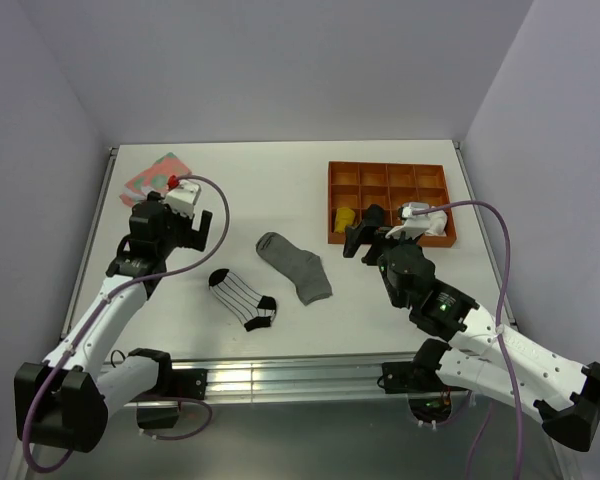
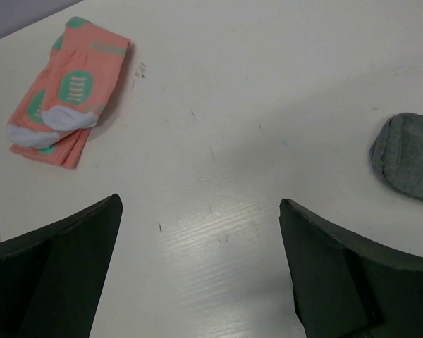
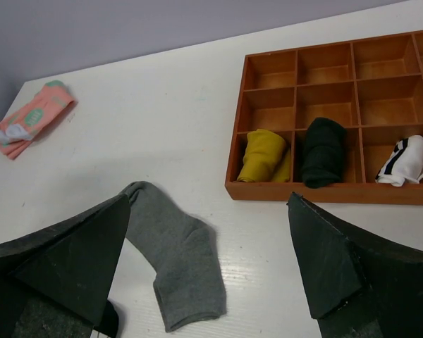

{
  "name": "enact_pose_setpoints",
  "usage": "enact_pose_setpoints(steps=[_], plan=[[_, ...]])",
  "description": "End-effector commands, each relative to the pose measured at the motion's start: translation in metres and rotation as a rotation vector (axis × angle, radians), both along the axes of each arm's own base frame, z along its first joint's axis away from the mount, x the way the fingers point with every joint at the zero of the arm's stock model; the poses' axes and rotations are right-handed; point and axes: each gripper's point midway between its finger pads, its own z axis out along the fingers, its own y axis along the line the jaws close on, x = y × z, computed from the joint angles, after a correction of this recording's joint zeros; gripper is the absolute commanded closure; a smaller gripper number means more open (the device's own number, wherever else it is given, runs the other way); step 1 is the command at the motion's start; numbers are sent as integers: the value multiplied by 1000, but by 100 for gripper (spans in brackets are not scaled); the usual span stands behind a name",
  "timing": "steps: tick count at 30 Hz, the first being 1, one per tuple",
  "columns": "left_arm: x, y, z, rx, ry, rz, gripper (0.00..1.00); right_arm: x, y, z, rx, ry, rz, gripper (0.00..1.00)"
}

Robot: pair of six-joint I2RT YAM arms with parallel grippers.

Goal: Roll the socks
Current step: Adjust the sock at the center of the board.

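The grey sock [image 1: 295, 265] lies flat in the middle of the table, bent at the heel. The white sock with thin black stripes [image 1: 243, 297] lies flat just left of it and nearer the front. My left gripper [image 1: 196, 232] is open and empty, hovering left of both socks; its view shows the grey sock's tip [image 2: 409, 165] at the right, beyond the open gripper [image 2: 201, 201]. My right gripper [image 1: 365, 237] is open and empty, right of the grey sock [image 3: 176, 260] and raised above the table [image 3: 209, 197]. A black edge of the striped sock [image 3: 109, 320] shows by its left finger.
An orange compartment tray [image 1: 330, 200] stands at the back right, close to my right gripper. Its front row [image 3: 324, 191] holds a yellow bundle [image 3: 261, 156], a black bundle [image 3: 323, 151] and a white-and-black bundle [image 3: 403, 160]. A folded pink-and-green sock pair [image 1: 158, 177] lies at the back left.
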Motion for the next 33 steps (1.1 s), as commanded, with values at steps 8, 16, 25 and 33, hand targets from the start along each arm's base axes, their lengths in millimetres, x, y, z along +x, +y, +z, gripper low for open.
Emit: enact_pose_setpoints(steps=[8,16,25,33], plan=[[-25,-27,3,41,29,-235,2,2,-1,-3,18,-6,-20,0],[-67,-43,-43,177,152,-394,19,4,9,-7,13,9,12,0],[-119,-74,-66,157,194,-565,38,5,22,-16,26,38,48,0],[-154,-116,-74,153,220,-813,43,9,25,-21,16,61,40,2]])
